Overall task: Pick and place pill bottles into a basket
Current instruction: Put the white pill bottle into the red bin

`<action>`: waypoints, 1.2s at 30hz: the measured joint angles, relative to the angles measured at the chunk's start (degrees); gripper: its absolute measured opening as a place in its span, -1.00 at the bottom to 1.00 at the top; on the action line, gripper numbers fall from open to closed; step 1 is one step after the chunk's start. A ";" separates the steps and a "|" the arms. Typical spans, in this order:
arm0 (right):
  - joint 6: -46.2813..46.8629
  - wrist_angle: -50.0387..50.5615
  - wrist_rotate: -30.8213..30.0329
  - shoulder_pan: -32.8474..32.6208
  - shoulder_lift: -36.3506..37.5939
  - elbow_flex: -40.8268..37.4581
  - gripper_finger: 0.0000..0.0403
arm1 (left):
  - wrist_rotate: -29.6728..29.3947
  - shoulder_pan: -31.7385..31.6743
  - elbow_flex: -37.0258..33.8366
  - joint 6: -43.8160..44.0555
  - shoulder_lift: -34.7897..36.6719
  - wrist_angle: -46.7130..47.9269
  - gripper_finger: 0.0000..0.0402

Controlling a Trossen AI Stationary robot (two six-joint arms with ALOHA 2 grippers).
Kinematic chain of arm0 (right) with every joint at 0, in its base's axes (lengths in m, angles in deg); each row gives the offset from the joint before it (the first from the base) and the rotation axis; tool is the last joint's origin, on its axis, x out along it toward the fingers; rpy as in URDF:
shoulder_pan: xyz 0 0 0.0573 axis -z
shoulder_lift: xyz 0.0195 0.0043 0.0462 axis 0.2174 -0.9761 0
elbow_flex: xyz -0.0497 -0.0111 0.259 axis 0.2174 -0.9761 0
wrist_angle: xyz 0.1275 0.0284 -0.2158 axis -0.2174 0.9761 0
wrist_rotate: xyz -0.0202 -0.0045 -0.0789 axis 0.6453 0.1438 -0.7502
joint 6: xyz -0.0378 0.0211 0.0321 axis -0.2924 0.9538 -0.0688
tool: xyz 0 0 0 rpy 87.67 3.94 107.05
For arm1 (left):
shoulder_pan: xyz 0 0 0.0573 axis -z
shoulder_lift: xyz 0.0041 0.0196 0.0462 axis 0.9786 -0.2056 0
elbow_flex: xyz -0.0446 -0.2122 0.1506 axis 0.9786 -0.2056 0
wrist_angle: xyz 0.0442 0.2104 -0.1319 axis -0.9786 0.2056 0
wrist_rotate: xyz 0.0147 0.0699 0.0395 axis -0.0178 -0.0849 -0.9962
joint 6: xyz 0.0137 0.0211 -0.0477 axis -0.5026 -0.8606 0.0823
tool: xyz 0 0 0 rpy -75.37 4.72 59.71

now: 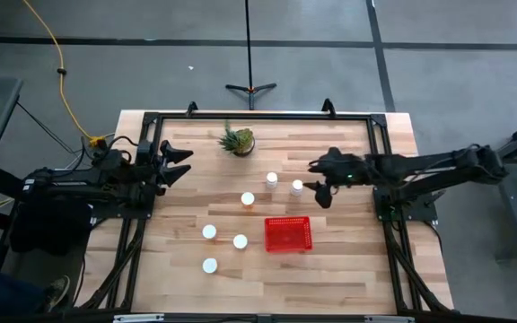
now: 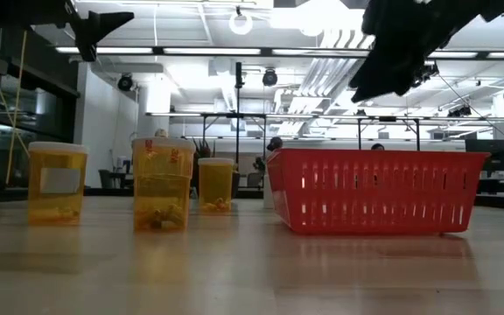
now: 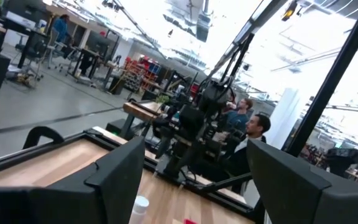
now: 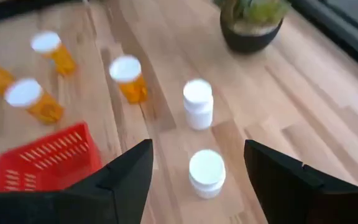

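- Six small round-capped pill bottles stand upright on a pale wooden plank table [image 1: 330, 269].
- Two bottles are solid white plastic: one [image 4: 198, 104] nearer the plant, the other [image 4: 207, 173] just in front of the right gripper.
- Four bottles are clear amber with white caps; one [image 4: 128, 78] stands near the white pair, three [image 1: 209, 232] [image 1: 240, 240] [image 1: 209, 265] cluster toward the table's left front.
- The basket [image 1: 288, 234], red plastic, rectangular with slotted mesh sides, sits on the table to the right of the amber cluster. No bottle shows inside it.
- The right gripper [image 4: 197, 177] hovers above the table over the nearer white bottle, its dark blunt fingers spread apart, touching nothing.
- The left gripper [image 1: 182, 163] waits at the table's left edge, raised, jaws apart and holding nothing.
- A spiky green plant [image 1: 238, 140] in a dark round pot stands near the far edge.
- A black metal frame [image 1: 258, 116] rims the table.
- Beyond lies a bright workshop with ceiling lights; a seated person [image 3: 253, 134] shows in the left wrist view.
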 joint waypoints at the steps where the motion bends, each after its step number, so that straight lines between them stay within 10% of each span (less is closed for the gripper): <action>1: -0.25 -0.16 -0.08 0.01 -1.34 0.23 0.21 | 0.00 0.00 0.00 0.00 0.00 -0.02 0.57; 36: -7.96 -3.36 9.62 6.97 -24.05 3.90 0.21 | -2.02 -0.02 0.00 -0.40 -7.61 -0.43 0.57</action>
